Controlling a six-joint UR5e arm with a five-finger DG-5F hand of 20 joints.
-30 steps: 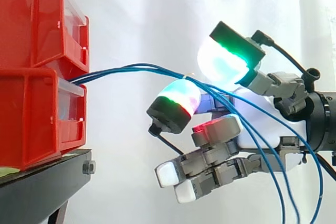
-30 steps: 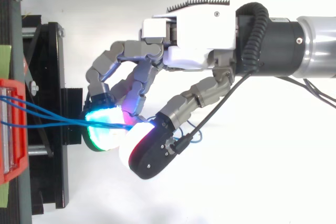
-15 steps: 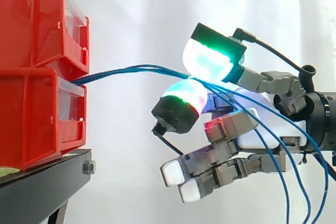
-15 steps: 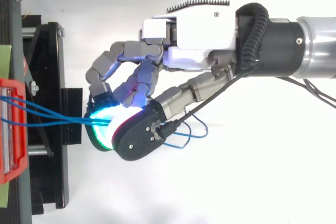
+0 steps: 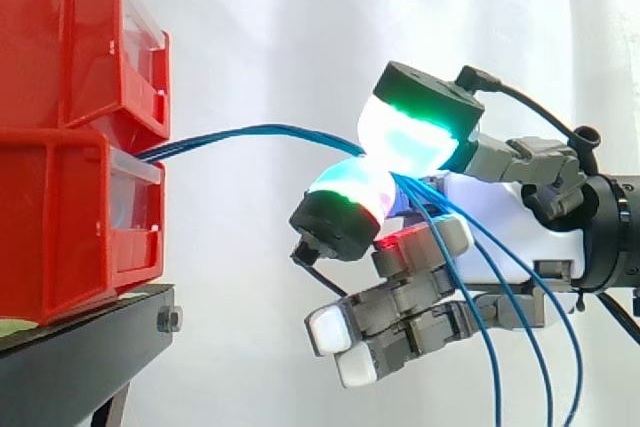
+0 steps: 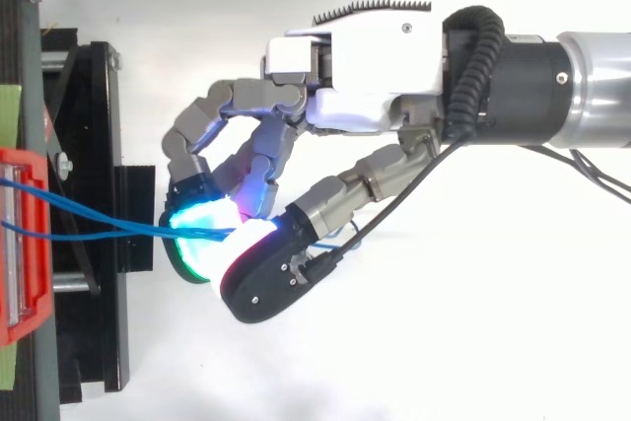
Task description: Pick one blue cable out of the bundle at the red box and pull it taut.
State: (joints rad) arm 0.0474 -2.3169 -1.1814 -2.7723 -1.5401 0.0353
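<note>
Robot hand (image 5: 500,212), right: two glowing pads (image 5: 410,137) pinched on thin blue cables (image 5: 250,131), prob. for a rightward pull. Several strands, not one. Cables arc slack left into stacked red plastic box (image 5: 60,217).

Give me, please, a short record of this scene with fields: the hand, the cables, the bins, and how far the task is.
hand: hand reaches in from the right, two glowing pads pressed together on the blue cables
cable path: out from between the stacked red bins, arching to the pinch, then hanging down past the hand
strands in pinch: seemingly several, exact number unclear
tension: the stretch from the bins to the pinch curves, not taut
support: bins stand on a black stand
task state: cables gripped, pull not yet done
</note>
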